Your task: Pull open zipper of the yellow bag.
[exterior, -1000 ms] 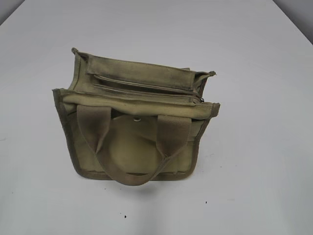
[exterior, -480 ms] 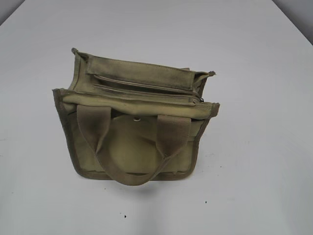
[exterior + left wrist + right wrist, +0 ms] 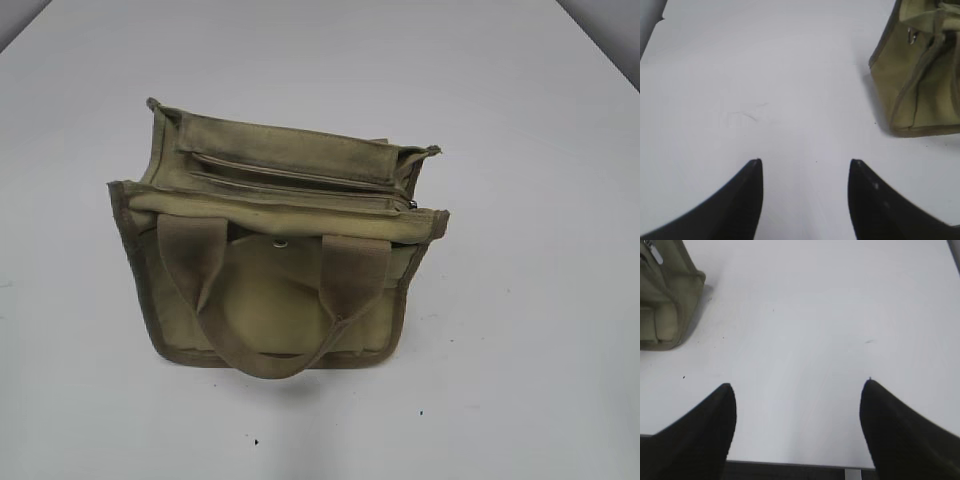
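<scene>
The bag (image 3: 275,240) stands mid-table (image 3: 520,120), bare surface all around it. Left gripper (image 3: 805,162) and right gripper (image 3: 797,385) hover spread, apart from the bag.

Yellow bag (image 3: 275,240) top edge not shifted.

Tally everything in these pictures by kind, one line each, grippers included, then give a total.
Yellow bag: 1
Zipper pull tab: 1
Snap button: 1
White table: 1
Grippers: 2, the left gripper and the right gripper, both with jaws apart over bare table, holding nothing
Total: 6
</scene>
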